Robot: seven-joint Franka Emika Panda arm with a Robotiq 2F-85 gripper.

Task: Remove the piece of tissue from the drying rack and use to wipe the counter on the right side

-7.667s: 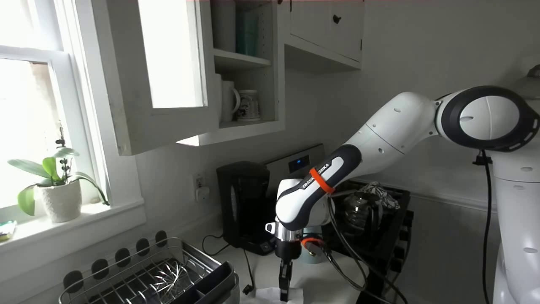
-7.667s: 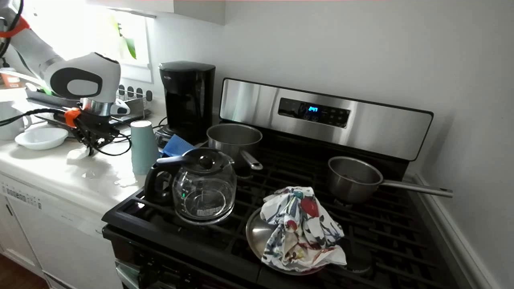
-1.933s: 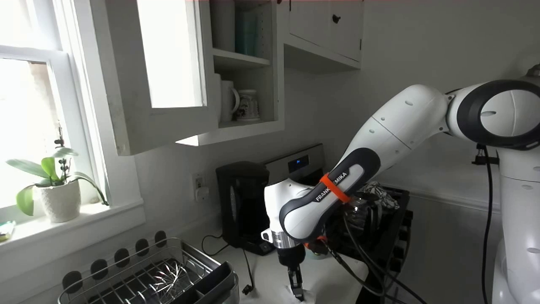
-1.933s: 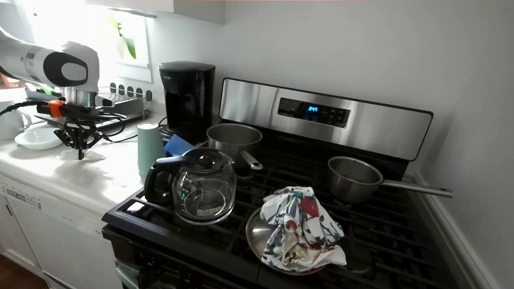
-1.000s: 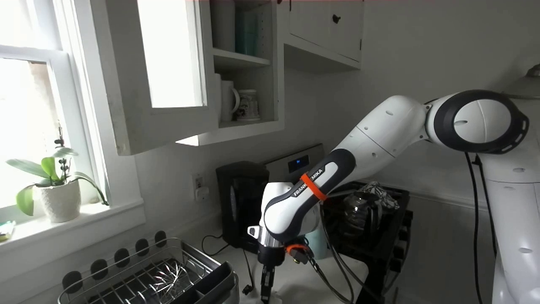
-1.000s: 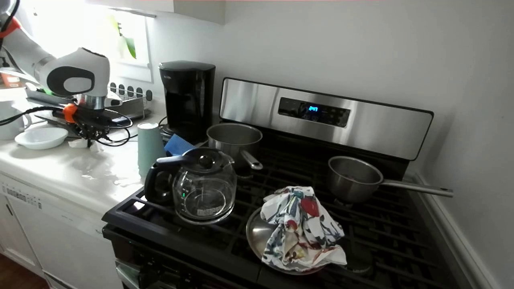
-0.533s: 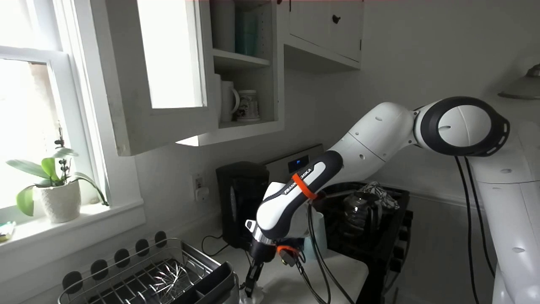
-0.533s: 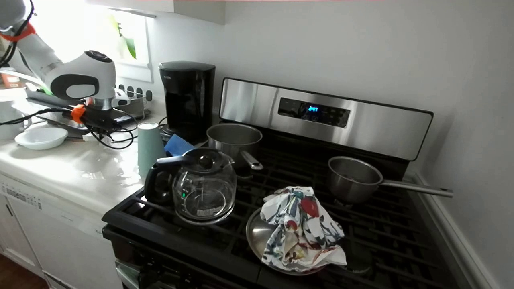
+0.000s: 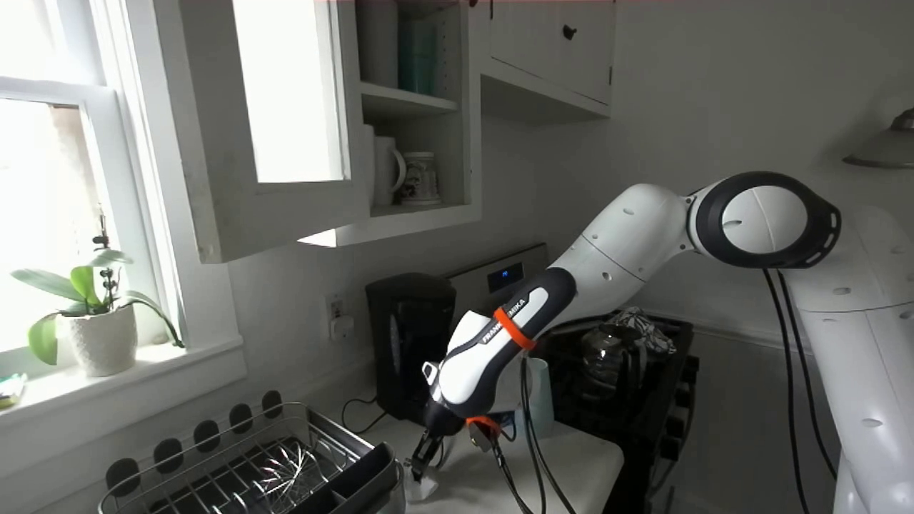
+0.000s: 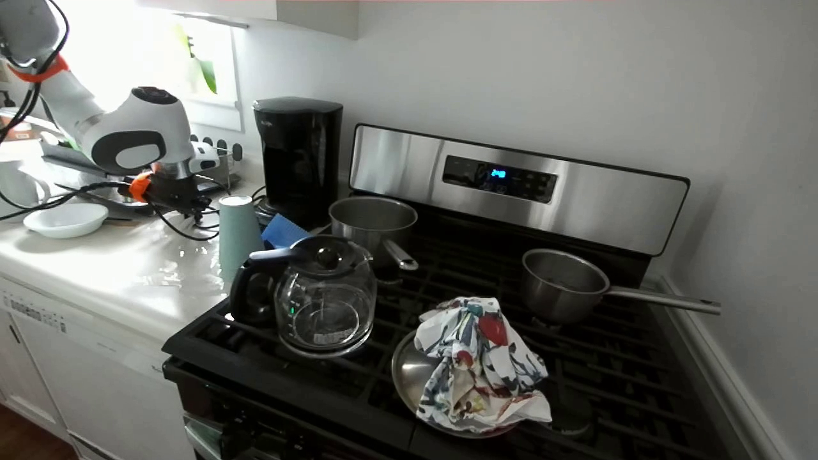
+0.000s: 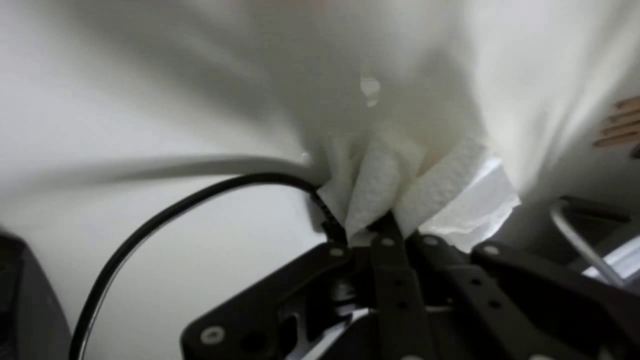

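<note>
Gripper (image 9: 418,472) and tissue (image 11: 375,185) moved since approx. 8 s ago: from open counter (image 9: 582,457) back twd the coffee maker (image 9: 407,335); gripper leans now vs. nearly upright then. Since 0.5 s ago, shifted a bit farther the same way. Fingers clamped on the tissue, bunched btwn the tips w/ folds fanning out, per wrist view. Tissue's pos.: just beside the drying rack (image 9: 341,431); touching it or not, can't tell.

In the way: black cord (image 11: 265,178), ribbed end right by the tissue; also rack on one side, coffee maker near, upside-down pale blue cup (image 10: 238,236) on the other side. Rack holds silvery utensils (image 9: 289,467). White bowl (image 10: 67,223) on counter, apart from gripper, in an exterior view. Stove (image 10: 287,380) adjoining: glass carafe (image 10: 326,300), 2 steel pots (image 10: 562,291), patterned cloth (image 10: 479,364) over a steel pan (image 10: 409,370). Blue item (image 10: 281,231) btwn cup & nearer pot.

Cup's a touch closer to stove vs. approx. 8 s ago; carafe, pots, cloth same spots.
</note>
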